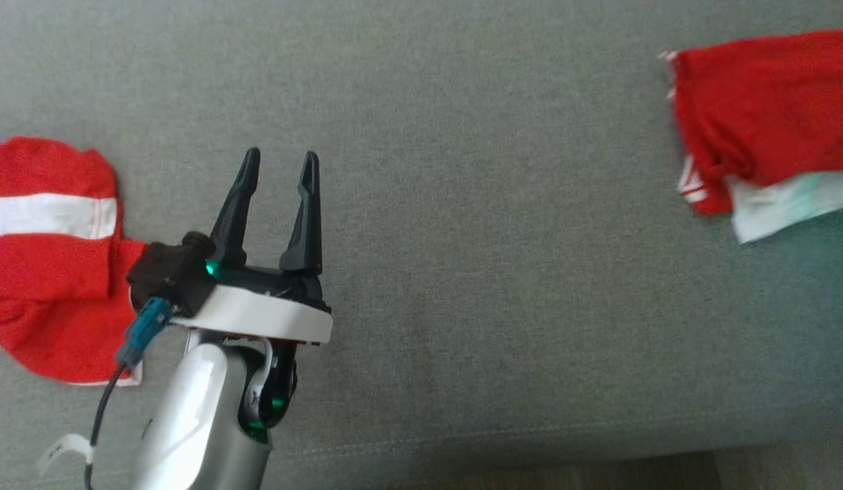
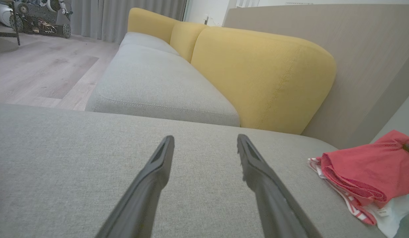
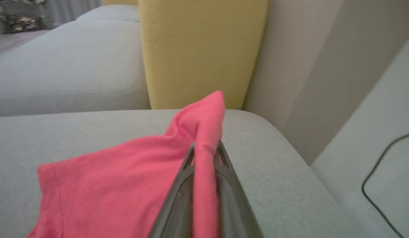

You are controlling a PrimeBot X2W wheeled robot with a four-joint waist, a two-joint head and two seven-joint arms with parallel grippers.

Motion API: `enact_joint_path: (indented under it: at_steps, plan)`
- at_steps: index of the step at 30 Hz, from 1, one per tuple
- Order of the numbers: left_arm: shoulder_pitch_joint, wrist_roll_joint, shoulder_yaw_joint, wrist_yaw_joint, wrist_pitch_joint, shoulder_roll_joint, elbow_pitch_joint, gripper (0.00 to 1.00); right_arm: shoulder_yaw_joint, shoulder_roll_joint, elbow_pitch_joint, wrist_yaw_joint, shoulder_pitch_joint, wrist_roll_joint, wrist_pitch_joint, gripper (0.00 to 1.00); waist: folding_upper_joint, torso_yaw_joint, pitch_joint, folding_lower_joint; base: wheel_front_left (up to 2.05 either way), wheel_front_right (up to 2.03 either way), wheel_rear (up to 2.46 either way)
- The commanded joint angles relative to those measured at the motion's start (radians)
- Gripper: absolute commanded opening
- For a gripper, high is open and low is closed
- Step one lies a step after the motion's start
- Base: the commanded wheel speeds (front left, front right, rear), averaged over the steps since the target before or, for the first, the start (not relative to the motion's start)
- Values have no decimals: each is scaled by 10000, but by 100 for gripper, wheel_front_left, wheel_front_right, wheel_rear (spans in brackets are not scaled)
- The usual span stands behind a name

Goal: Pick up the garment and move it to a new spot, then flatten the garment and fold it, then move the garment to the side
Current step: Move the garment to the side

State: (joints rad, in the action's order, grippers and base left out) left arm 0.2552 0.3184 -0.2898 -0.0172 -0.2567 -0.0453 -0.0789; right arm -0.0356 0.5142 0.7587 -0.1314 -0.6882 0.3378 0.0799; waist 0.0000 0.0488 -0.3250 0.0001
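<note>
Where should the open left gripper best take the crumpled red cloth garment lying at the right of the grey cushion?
Probably the red garment's rolled edge facing the cushion's middle, approached low from there: that thick fold stands up towards the left gripper. The right gripper is shut on another raised fold.

On the sofa seat [image 1: 496, 272], the garment [image 1: 762, 116] lies far right and a second garment [image 1: 47, 258] far left. The left gripper [image 1: 281, 158] hangs between them, nearer the second garment. The backrest [image 2: 257, 82] stands behind.
</note>
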Motion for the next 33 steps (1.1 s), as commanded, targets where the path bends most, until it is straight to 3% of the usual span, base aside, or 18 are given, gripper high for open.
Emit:
enact_joint_path:
  at_steps: [1, 5, 12, 13, 14, 15, 16, 24, 33]
  plan:
    - [282, -81, 228, 16, -51, -49, 333, 100, 229, 326, -142, 7, -327, 133, -46, 0, 0, 42, -327, -1, 0, 0, 0]
    - [493, -135, 233, 31, -51, -49, 327, 100, 1075, 444, 293, 7, -759, 190, -215, 0, 0, 36, -679, -1, 0, 0, 0]
    - [604, -167, 365, 48, -51, -49, 242, 100, 973, 277, 9, 7, -851, 553, -263, 0, 0, 62, -874, -1, 0, 0, 0]
    - [601, -165, 379, 60, -51, -49, 223, 100, 987, 231, -20, 7, -843, 633, -254, 9, 0, 65, -857, -1, 0, 0, 0]
    - [596, -158, 386, 66, -51, -49, 199, 100, 973, 185, -75, 7, -832, 722, -237, 36, 0, 65, -833, -1, 0, 0, 0]
    - [592, -145, 392, 67, -51, -49, 176, 100, 955, 140, -134, 7, -816, 828, -232, 90, 0, 64, -796, -1, 0, 0, 0]
    - [584, -128, 396, 64, -51, -49, 156, 100, 973, 86, -158, 7, -796, 948, -284, 100, 0, 64, -744, -1, 0, 0, 0]
    - [375, 95, 396, 34, -51, -49, 76, 100, 840, -150, -969, 7, -430, 1037, -225, 100, 0, -80, -47, -1, 0, 0, 0]
    - [-266, 285, 697, -23, -51, -49, 101, 100, -61, -1317, -3152, 7, 1038, 1105, 351, 100, 0, -518, 1196, -1, 0, 0, 0]
